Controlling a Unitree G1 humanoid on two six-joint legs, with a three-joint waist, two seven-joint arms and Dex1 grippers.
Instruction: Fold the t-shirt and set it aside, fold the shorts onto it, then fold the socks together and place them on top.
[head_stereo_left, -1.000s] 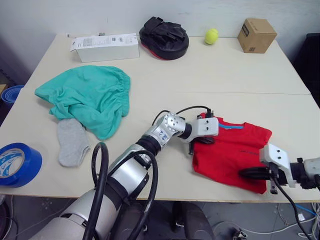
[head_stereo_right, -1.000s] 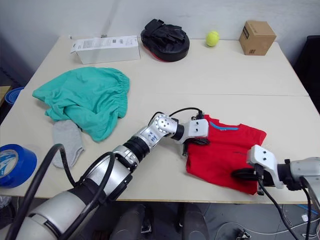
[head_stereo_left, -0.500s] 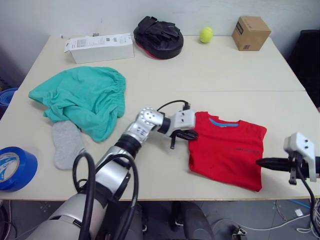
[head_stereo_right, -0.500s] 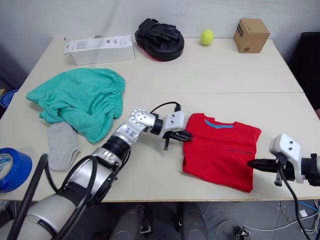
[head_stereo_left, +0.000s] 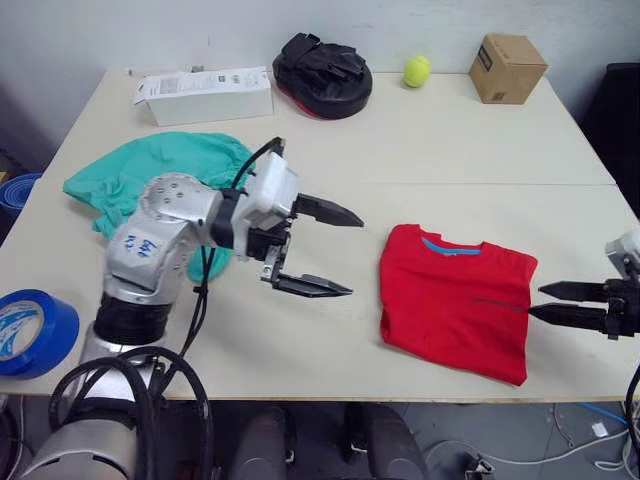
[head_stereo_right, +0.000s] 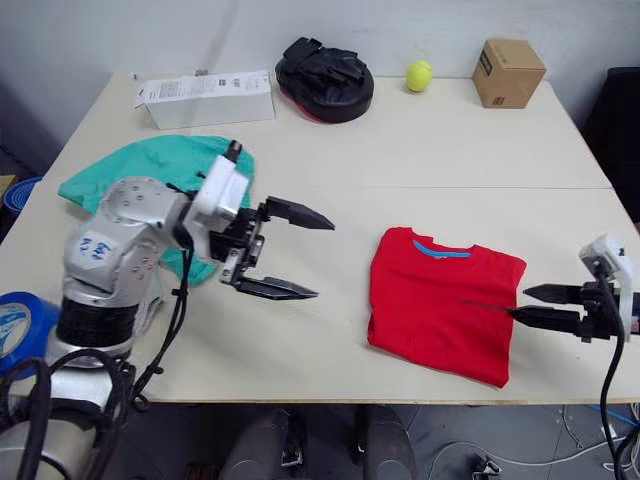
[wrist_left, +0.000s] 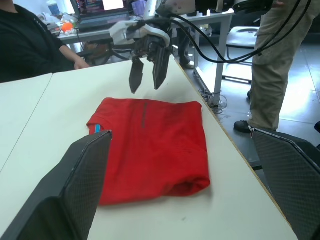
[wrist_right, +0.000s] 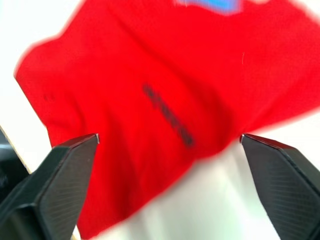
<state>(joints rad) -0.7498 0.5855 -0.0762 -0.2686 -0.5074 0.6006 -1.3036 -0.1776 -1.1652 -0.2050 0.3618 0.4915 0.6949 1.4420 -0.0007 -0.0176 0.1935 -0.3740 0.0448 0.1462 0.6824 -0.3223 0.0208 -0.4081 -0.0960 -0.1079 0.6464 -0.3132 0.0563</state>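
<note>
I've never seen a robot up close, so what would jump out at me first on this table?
Probably the bright red t-shirt, folded flat near the table's front edge on the robot's right. Next, the left gripper, raised over the middle with its black fingers spread wide open, and the teal-green shorts bunched behind that arm.

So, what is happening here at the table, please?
A two-armed robot has just folded a t-shirt. The red t-shirt lies folded on the table, near the front edge on the robot's right. Neither gripper holds anything: the left gripper is open in the air between the t-shirt and the green shorts, and the right gripper is open just beside the t-shirt's right edge. The shorts lie in a loose heap on the left, not yet folded.
</note>
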